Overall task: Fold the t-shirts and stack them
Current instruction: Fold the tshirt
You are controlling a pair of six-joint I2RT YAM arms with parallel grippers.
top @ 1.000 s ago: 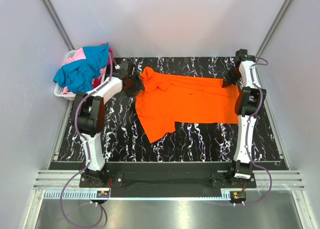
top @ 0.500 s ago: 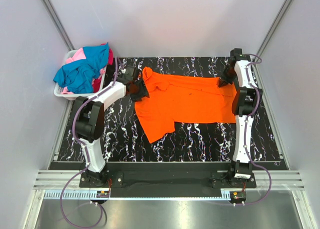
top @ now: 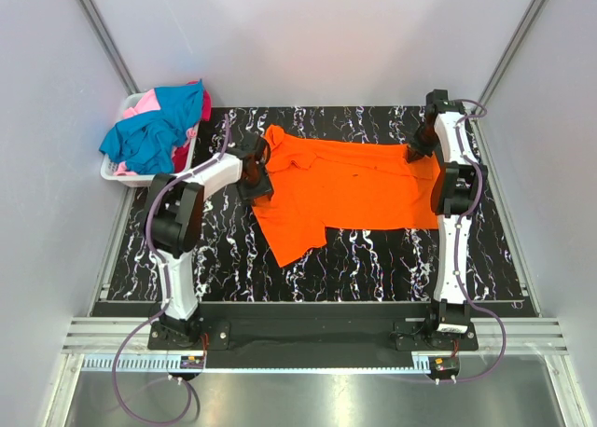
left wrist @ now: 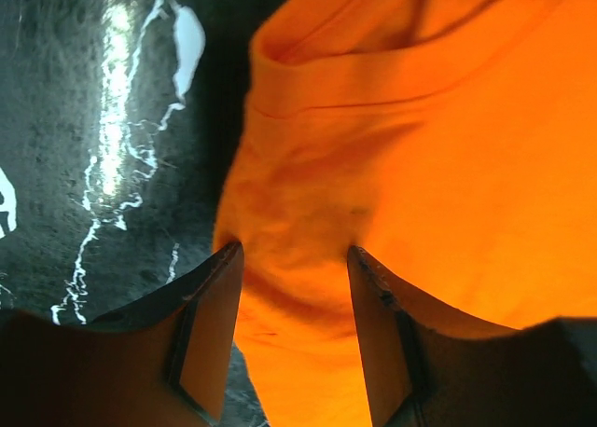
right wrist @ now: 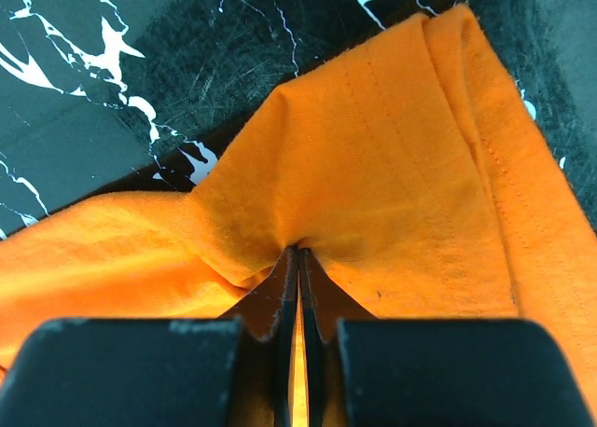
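Observation:
A vivid orange t-shirt (top: 354, 189) lies spread on the black marbled table (top: 373, 254). My left gripper (top: 254, 173) is at the shirt's left edge. In the left wrist view it (left wrist: 294, 254) stands open, its fingers (left wrist: 210, 324) straddling a wrinkled part of the orange cloth (left wrist: 420, 147). My right gripper (top: 415, 152) is at the shirt's far right corner. In the right wrist view it (right wrist: 298, 252) is shut, pinching a fold of the orange cloth (right wrist: 392, 166) that puckers at the tips.
A white slatted basket (top: 117, 173) stands at the table's far left, heaped with a teal-blue shirt (top: 154, 129), a pink one (top: 140, 103) and a red one (top: 203, 105). Pale walls close in on both sides and behind.
My left gripper has moved toward the near side along the shirt's left edge and its jaws have narrowed. My right gripper has shifted slightly left and back, still gripping the corner.

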